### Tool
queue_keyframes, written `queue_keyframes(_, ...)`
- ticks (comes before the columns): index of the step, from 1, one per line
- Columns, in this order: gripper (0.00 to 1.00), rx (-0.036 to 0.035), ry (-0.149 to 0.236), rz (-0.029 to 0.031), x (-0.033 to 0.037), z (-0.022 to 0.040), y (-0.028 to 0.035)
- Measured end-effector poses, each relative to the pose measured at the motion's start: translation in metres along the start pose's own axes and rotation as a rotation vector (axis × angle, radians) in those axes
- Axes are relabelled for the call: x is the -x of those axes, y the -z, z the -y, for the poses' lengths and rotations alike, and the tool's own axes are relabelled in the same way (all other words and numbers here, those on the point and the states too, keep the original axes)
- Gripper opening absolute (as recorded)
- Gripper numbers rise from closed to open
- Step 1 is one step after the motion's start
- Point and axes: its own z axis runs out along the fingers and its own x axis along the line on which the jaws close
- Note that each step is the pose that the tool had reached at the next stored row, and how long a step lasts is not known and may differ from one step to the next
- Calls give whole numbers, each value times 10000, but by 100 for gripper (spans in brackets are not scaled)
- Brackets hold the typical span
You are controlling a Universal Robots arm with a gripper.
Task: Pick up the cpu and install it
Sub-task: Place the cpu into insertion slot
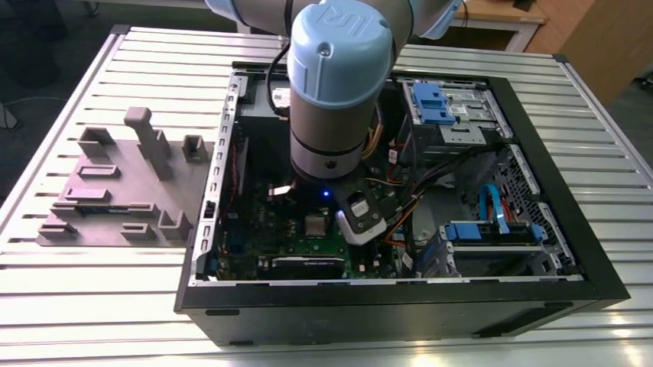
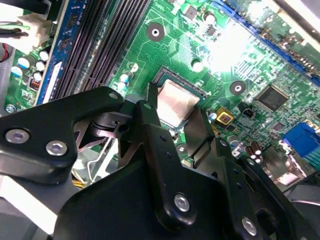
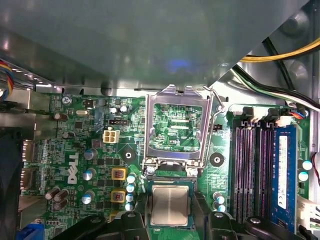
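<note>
Recording a slatted table [image 1: 92,275] carrying an open computer case [image 1: 408,313], lying on its side across the table's middle and out towards its edge at the exterior view's right. Judging that pose as keeping the board face-up for access from above.

Noting the arm [image 1: 332,84] reaching down into the case's half at the exterior view's left, standing close to vertical. Presumably holding the approach square to the board.

Noting a grey fixture plate [image 1: 112,191] sitting apart from the case, near the table's edge at the exterior view's left.

Finding the motherboard [image 3: 80,150] lying flat on the case floor, with memory slots [image 3: 250,170] running along one side of it.

Finding the load plate [image 3: 150,130] hinged up and back off the socket [image 3: 170,183], leaving the seat uncovered for the chip.

Finding the gripper [image 2: 175,112] straddling that socket.

Locating the cpu [image 3: 170,205] within the socket, near the board's middle and just beside the plate's hinge, looking level and possibly seated.

Declining to call the pincer either clamped on the chip or spread clear of it, with the contact edges lying in shadow.
</note>
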Motion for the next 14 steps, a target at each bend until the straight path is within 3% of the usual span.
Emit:
queue_keyframes(7,49,2,6,1,-25,0,-1)
queue_keyframes(14,49,4,5,1,-2,2,-17)
